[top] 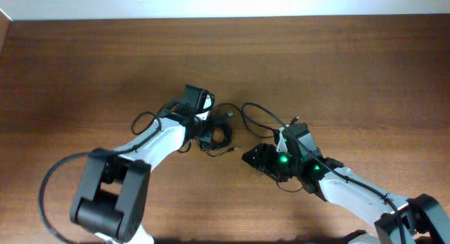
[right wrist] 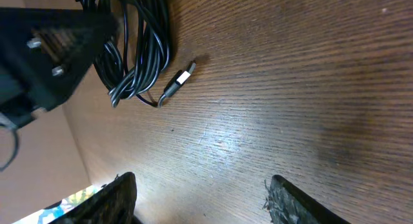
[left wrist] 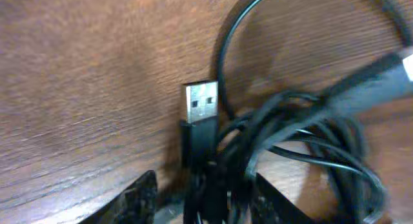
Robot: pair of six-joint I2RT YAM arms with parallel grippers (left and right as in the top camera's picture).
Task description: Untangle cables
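The cables point(top: 222, 136) lie as a knotted black bundle at the table's middle. One strand point(top: 261, 114) arcs off to the right. In the left wrist view the bundle point(left wrist: 284, 130) runs down between my fingers, with a silvery USB plug point(left wrist: 201, 102) standing up from it. My left gripper point(left wrist: 208, 203) straddles the bundle: the right finger point(left wrist: 279, 206) touches it, while a gap shows beside the left finger point(left wrist: 137, 201). My right gripper point(right wrist: 200, 199) is open over bare wood, right of the bundle point(right wrist: 139, 53) and of a small plug point(right wrist: 179, 81).
The wooden table point(top: 337, 68) spreads out on all sides. The left gripper's black body point(right wrist: 45, 50) sits over the bundle in the right wrist view. The right arm point(top: 351, 191) reaches in from the lower right, the left arm point(top: 140, 149) from the lower left.
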